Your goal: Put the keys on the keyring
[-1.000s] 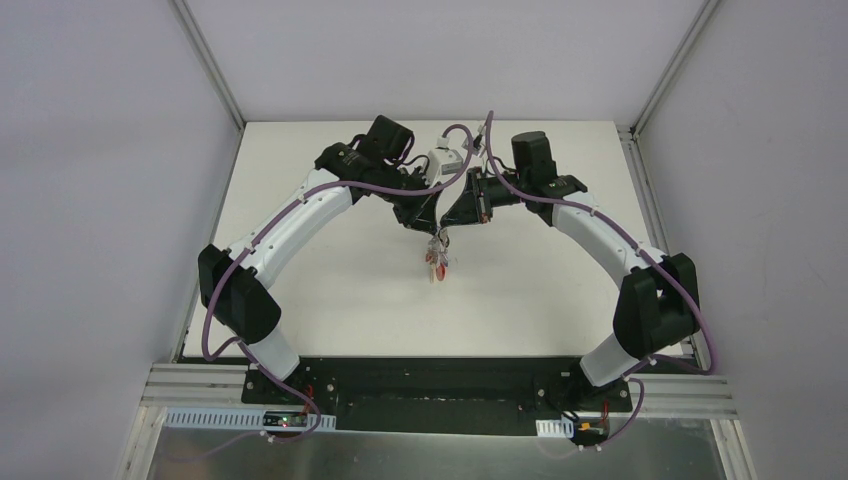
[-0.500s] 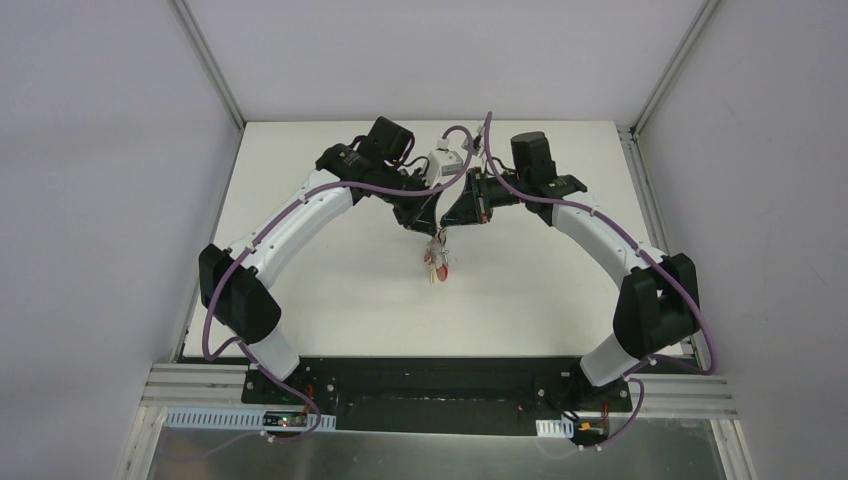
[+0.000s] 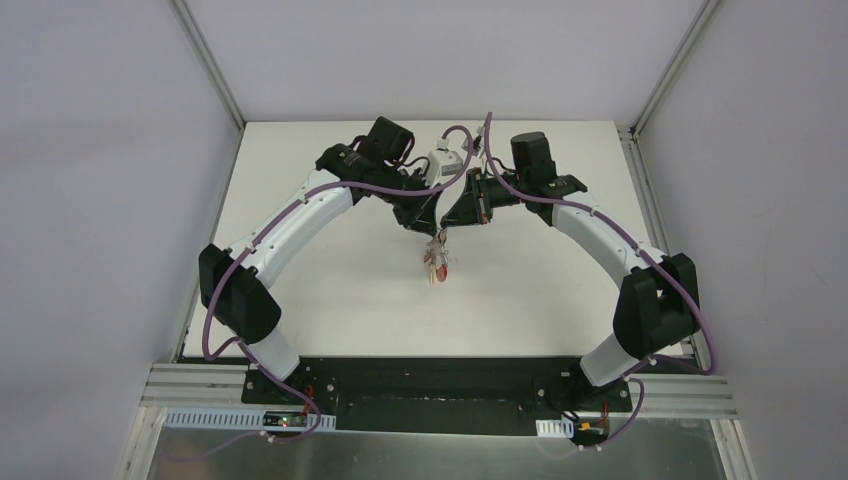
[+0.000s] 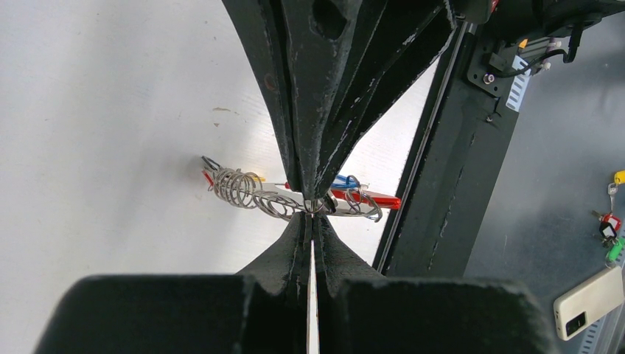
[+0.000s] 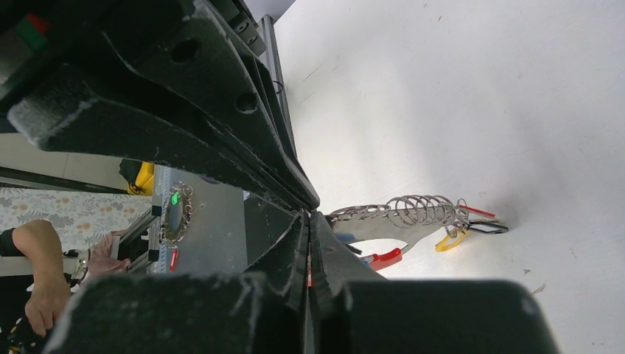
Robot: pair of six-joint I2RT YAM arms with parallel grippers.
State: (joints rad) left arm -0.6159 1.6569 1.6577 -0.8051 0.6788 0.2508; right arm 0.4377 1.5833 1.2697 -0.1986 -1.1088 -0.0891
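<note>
Both arms meet tip to tip over the middle of the white table. The keyring hangs below the joined tips. It is a grey curved clip with a red section and several wire rings strung along it. Keys with yellow, black and blue heads dangle from it. My left gripper is shut, pinching a small ring of the keyring at its tip. My right gripper is shut on the keyring at the same spot, its fingers coming in from the opposite side.
The black base rail runs along the table's near edge. Beyond it on the grey floor lie a phone and spare keys. A person's arm shows off the table. Metal frame posts flank the back corners.
</note>
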